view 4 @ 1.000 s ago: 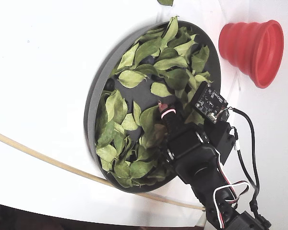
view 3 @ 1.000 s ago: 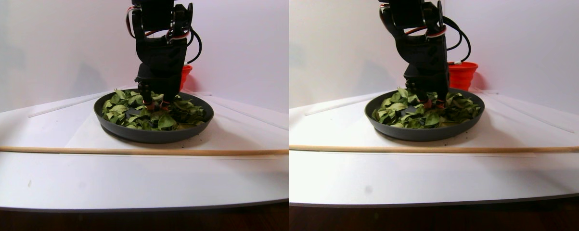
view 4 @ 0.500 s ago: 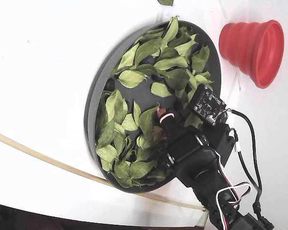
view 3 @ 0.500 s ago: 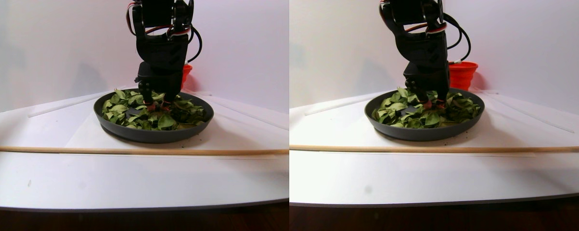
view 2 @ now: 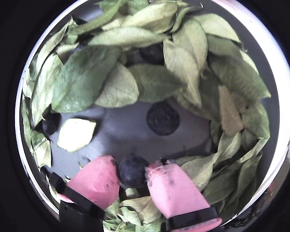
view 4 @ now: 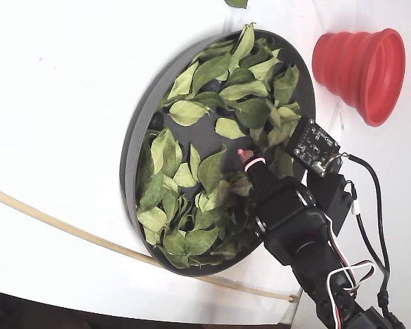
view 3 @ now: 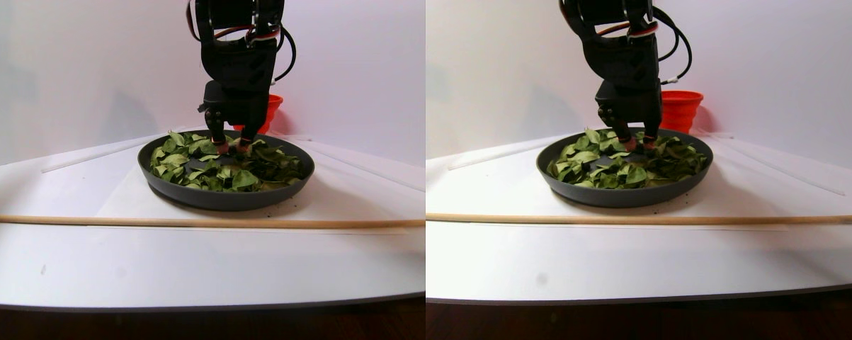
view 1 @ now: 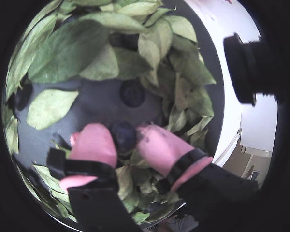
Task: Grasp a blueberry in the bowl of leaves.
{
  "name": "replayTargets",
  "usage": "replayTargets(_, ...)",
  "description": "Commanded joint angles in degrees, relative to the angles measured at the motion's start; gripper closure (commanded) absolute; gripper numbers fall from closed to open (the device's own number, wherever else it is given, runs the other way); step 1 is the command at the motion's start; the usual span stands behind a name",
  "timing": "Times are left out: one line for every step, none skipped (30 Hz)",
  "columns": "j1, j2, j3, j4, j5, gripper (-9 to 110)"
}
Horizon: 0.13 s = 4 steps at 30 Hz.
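Observation:
The dark-grey bowl (view 4: pixel 133 137) holds many green leaves (view 2: pixel 82 77) around a bare middle patch. My gripper (view 2: pixel 132 166) has pink fingertips (view 2: pixel 94 181) and reaches down into the bowl. Its jaws are closed against both sides of a dark blueberry (view 2: pixel 132 171), which sits low on the bowl floor. In a wrist view the same blueberry (view 1: pixel 123 136) sits between the pink fingers (view 1: pixel 94 145). A second blueberry (view 2: pixel 162 118) lies loose on the bare floor just beyond. Two more blueberries (view 2: pixel 50 124) (view 2: pixel 152 53) peek out from under leaves.
A red ribbed cup (view 4: pixel 363 65) lies beside the bowl on the white table. A thin wooden stick (view 3: pixel 185 222) runs across the table in front of the bowl. A small camera board (view 4: pixel 315 147) rides on the wrist above the bowl's rim.

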<state>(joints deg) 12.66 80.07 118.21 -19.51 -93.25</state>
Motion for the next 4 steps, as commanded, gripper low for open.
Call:
replayTargets(-0.2,7.3,-2.2,0.3,-0.9,92)
replayTargets(-0.2,7.6,-2.2,0.4,-1.0,92)
replayTargets(-0.2,8.0,-2.2,0.5,-1.1,92)
replayTargets(-0.2,8.3,-2.2,0.7,-1.1,92)
